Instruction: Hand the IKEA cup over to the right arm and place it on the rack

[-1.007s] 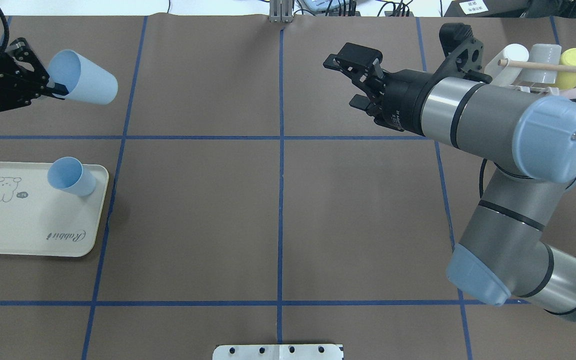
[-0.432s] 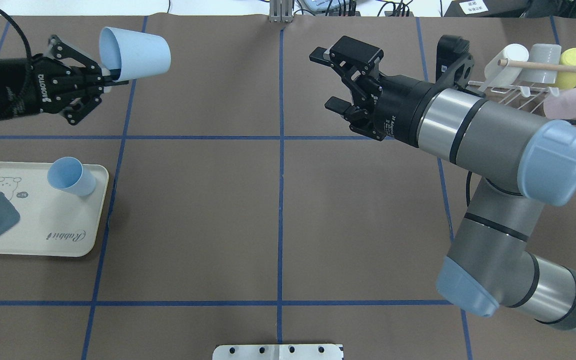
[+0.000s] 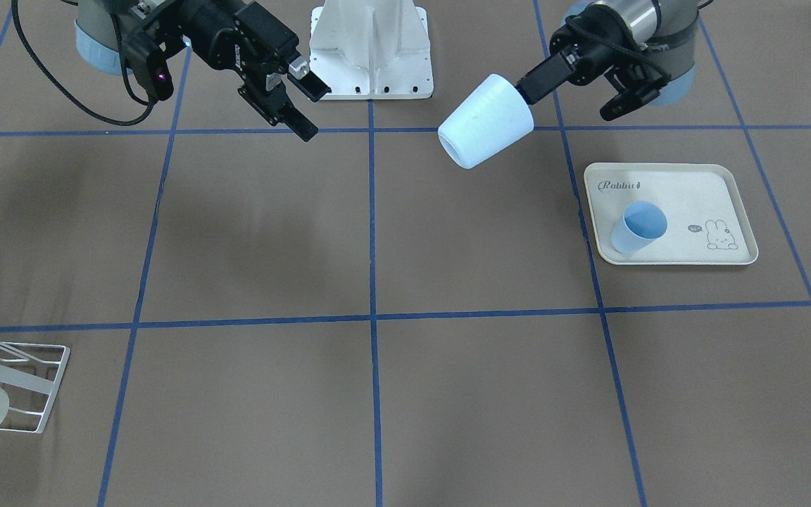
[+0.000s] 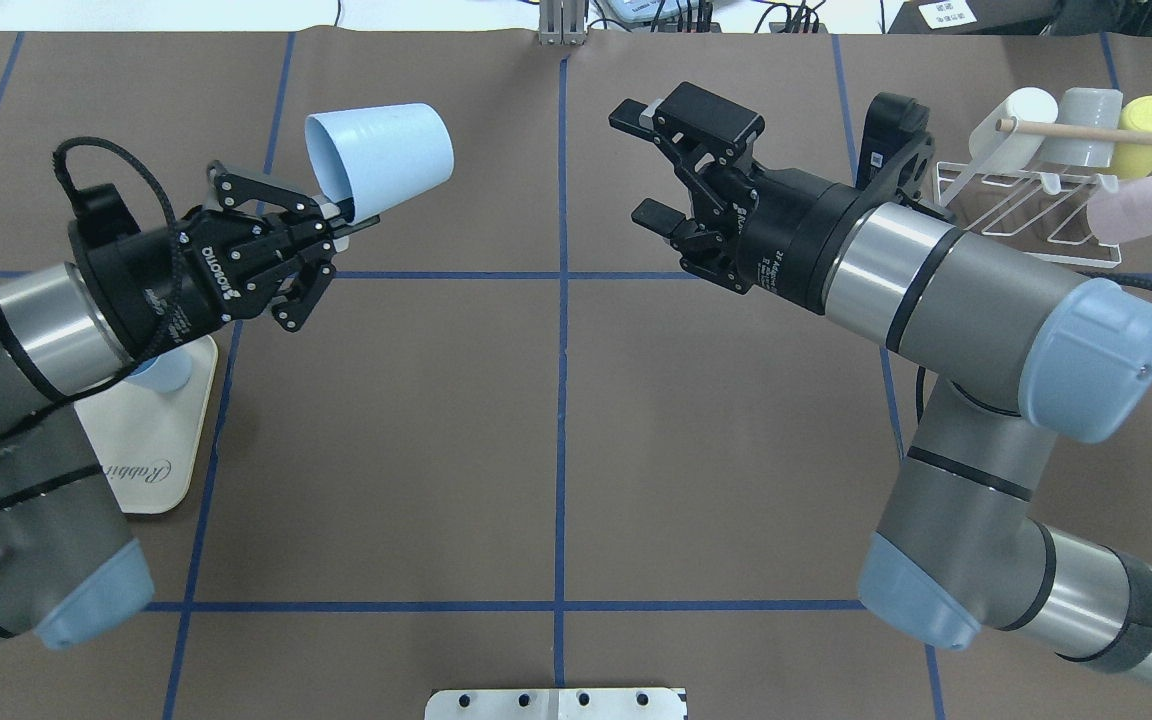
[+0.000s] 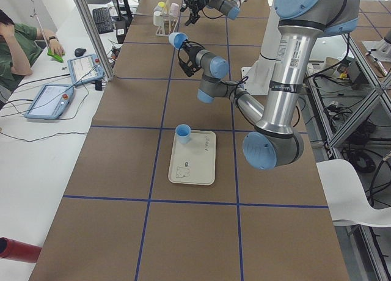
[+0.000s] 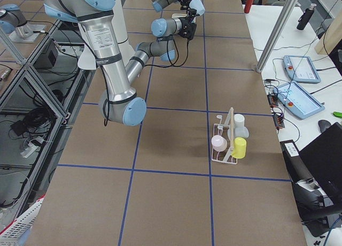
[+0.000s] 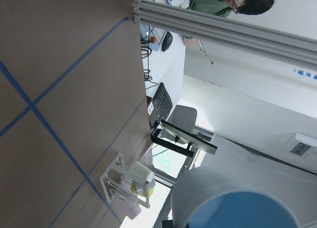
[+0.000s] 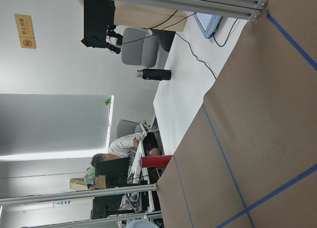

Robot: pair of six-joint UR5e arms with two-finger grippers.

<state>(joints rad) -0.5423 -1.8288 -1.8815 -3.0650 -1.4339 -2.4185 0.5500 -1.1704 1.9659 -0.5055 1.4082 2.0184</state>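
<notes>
Evidently for handover, the left tool (image 4: 341, 218) pinched the IKEA cup (image 4: 386, 155) by its rim, base toward the spread-open right tool (image 4: 636, 162).

The cup (image 4: 386, 150) is moulded in smooth matt plastic, by the look of it. The table (image 4: 386, 430) is covered in matt brown paper, marked off with blue tape (image 4: 561, 400). The rack (image 4: 1011, 200) is built from white coated wire, topped with a bare wood dowel (image 4: 1106, 133)

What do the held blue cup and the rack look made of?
The held cup: likely plastic, matte pale blue; thin rim, even colour. The rack: seemingly white-coated metal wire, thin bent rods; its dowel looks like bare pale wood.
</notes>
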